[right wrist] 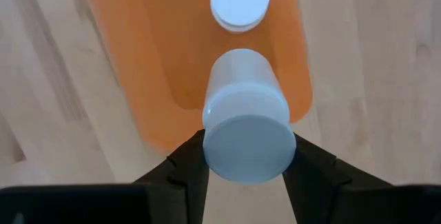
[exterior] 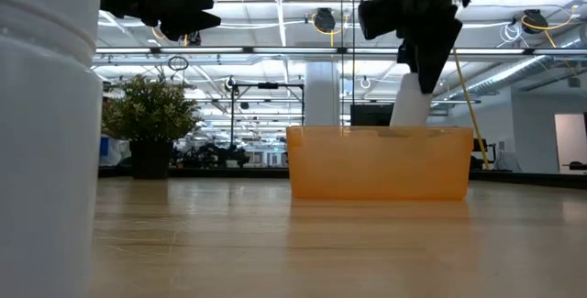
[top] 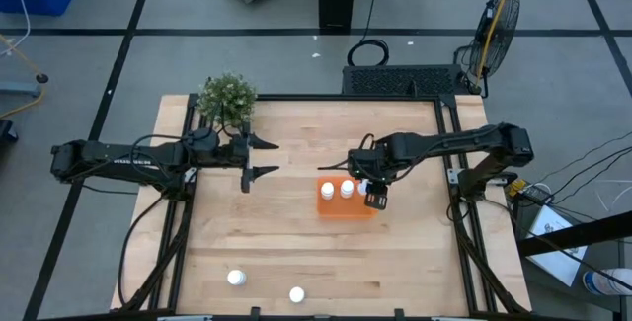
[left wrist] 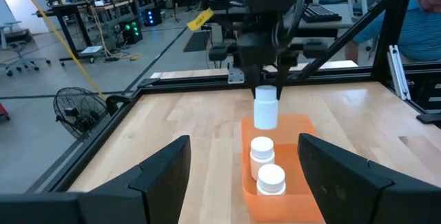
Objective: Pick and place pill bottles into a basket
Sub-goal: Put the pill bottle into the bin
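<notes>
- Standing closest to the front edge of the worktop (top: 296, 232) are two loose pill bottles, one (top: 236, 279) toward the left and another (top: 296, 295) a little right of it, both upright and well apart from the basket.
- One of them looms as a big white blur (exterior: 46, 133) at the left edge of the low view; I cannot tell which of the two it is.
- Farther in, near the middle and slightly right, sits the orange basket (top: 346, 208), flat on the wood.
- Two bottles (top: 327, 191) (top: 347, 190) stand side by side inside it, caps up, along its far side.
- Over the basket's right end hangs the right pincer (top: 374, 195), pointing down, its two dark fingers closed on a fifth bottle (left wrist: 266, 108).
- That held bottle is gripped near its cap, clear of the basket floor and tilted a little in the low view, its lower part behind the basket wall (exterior: 381, 165).
- From the right wrist camera the bottle's cap (right wrist: 247, 141) fills the space between the fingers, with the orange tray and one white cap (right wrist: 238, 2) beyond.
- Off to the left, the left pincer (top: 261, 158) hangs above bare wood, its fingers spread wide and holding nothing, aimed toward the basket.
- Farthest back, at the rear left corner, stands a small green potted plant (top: 227, 99).
</notes>
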Robot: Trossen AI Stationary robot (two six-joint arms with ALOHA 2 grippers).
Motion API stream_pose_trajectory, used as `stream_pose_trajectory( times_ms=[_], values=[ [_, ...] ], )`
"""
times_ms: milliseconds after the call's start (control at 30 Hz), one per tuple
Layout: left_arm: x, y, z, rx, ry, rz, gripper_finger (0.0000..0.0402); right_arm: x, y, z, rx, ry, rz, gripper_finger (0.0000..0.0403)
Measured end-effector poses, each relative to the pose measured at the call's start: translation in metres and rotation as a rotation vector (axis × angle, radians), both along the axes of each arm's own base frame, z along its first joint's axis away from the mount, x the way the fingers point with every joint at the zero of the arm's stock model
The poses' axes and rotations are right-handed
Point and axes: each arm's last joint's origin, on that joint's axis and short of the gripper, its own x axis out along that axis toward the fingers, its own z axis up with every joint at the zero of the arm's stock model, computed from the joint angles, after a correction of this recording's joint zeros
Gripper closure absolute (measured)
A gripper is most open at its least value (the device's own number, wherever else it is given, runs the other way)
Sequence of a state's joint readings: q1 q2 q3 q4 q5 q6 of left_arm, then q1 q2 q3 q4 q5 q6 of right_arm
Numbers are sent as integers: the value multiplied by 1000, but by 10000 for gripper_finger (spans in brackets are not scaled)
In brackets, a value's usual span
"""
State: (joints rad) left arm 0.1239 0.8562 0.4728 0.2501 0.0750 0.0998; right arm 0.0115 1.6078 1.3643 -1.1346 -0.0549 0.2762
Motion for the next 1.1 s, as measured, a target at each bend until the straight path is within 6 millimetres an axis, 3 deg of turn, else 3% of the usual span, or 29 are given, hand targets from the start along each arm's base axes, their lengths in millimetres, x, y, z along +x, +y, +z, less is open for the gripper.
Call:
stream_pose_trajectory(
  times_ms=[400, 633, 1100],
  values=[
    [0, 0, -2, -2, 16, -1, 128, 11, -10, -21, -5, 63, 27, 264],
    [0, 0, -1, -1, 15, -1, 128, 14, -14, -21, -8, 43, 35, 264],
    [0, 0, -1, 18, 15, -1, 128, 0, -15, -47, 0, 126, 30, 264]
  ],
)
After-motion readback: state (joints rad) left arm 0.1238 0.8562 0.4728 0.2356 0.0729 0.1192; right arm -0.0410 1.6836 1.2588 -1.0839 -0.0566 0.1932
